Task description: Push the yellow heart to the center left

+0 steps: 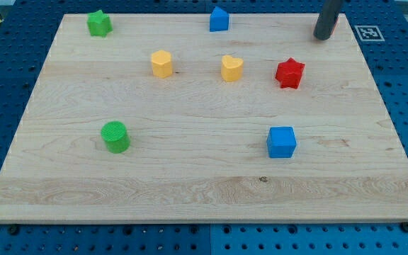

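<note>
The yellow heart [231,68] lies on the wooden board [190,177], a little right of centre in the upper half. My tip [323,36] is at the view's top right, well to the right of and above the heart. A yellow hexagon [161,63] lies to the heart's left. A red star [290,73] lies to the heart's right, between the heart and my tip's side of the board.
A green star [99,23] sits at the top left. A blue house-shaped block [219,19] sits at the top middle. A green cylinder [115,136] is at the lower left. A blue cube [282,142] is at the lower right.
</note>
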{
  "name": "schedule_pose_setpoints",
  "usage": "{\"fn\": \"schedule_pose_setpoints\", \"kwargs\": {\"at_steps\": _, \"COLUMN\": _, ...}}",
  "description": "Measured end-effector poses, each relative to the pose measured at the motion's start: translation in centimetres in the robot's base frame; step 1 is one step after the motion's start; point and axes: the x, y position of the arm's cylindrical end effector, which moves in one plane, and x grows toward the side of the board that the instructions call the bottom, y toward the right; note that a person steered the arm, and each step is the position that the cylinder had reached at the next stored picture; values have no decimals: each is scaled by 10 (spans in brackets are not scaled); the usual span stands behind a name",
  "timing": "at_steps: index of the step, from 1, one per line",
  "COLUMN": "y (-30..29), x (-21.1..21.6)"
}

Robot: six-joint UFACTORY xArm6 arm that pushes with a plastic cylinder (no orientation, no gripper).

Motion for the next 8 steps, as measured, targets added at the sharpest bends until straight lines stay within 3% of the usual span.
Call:
{"fn": "schedule_pose_setpoints", "kwargs": {"at_steps": 3, "y": 1, "x": -6}}
{"fn": "schedule_pose_setpoints", "kwargs": {"at_steps": 5, "y": -57, "x": 37}}
{"fn": "schedule_pose_setpoints", "kwargs": {"at_steps": 6, "y": -57, "x": 37}}
{"fn": "schedule_pose_setpoints", "kwargs": {"at_steps": 8, "y": -155, "x": 38}}
